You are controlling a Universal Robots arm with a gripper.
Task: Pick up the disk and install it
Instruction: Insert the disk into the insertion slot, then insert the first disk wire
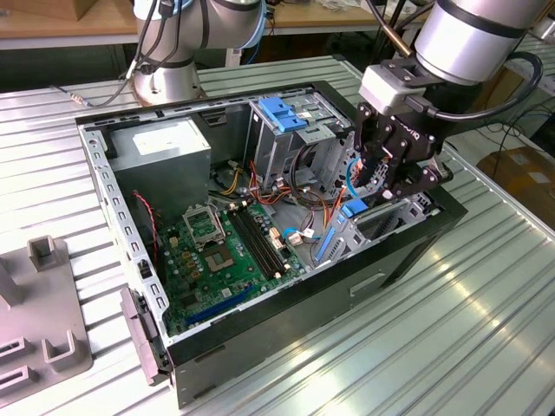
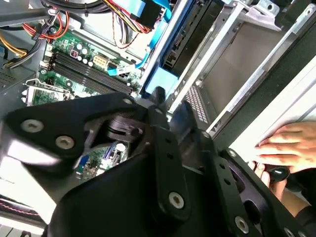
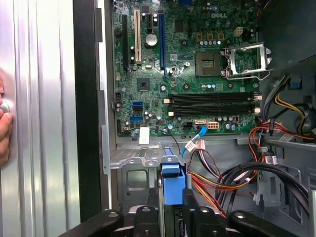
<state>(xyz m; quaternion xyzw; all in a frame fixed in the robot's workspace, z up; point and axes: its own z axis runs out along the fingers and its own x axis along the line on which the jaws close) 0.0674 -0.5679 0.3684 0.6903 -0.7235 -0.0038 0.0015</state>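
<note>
Black tool (image 1: 375,192) hanging over the open computer case (image 1: 286,334) at the exterior view's right, clamping on the blue-framed disk (image 3: 173,180), disk standing on edge in the drive bay (image 3: 131,173) beside the motherboard (image 3: 187,64), a person's hand (image 2: 289,145) resting on the counter (image 3: 44,98) nearby
</note>
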